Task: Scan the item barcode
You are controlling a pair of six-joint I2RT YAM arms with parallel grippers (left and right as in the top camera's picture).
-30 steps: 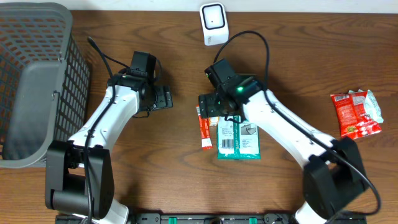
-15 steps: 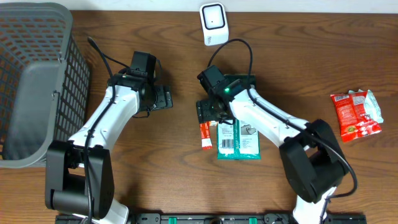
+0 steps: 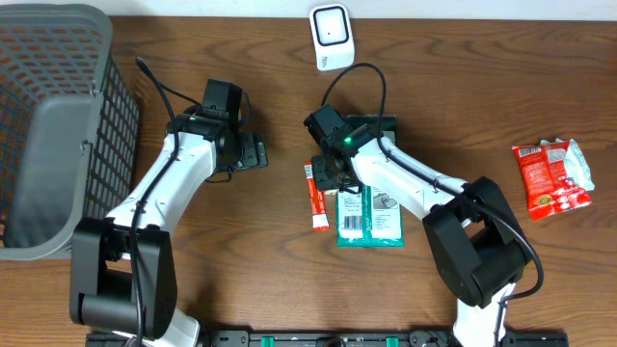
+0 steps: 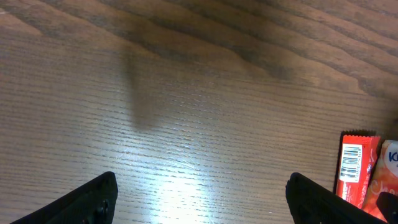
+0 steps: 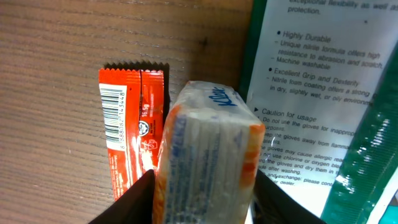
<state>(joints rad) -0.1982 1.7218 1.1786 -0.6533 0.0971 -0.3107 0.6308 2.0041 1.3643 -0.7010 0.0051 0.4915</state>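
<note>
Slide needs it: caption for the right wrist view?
Right gripper pinches white-and-orange tissue pack beside red barcoded sachet and green-and-white glove packet.

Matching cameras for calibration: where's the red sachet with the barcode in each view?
Overhead: red sachet centre, just left of the glove packet.
Left wrist: lower right edge, barcode end up.
Right wrist: left of centre, flat on the table.
Shared landmarks: glove packet (overhead, right wrist); tissue pack beside it in both wrist views.

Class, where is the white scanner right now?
In the overhead view, the white scanner stands at the table's far edge, centre, beyond the right gripper and the green glove packet.
</note>
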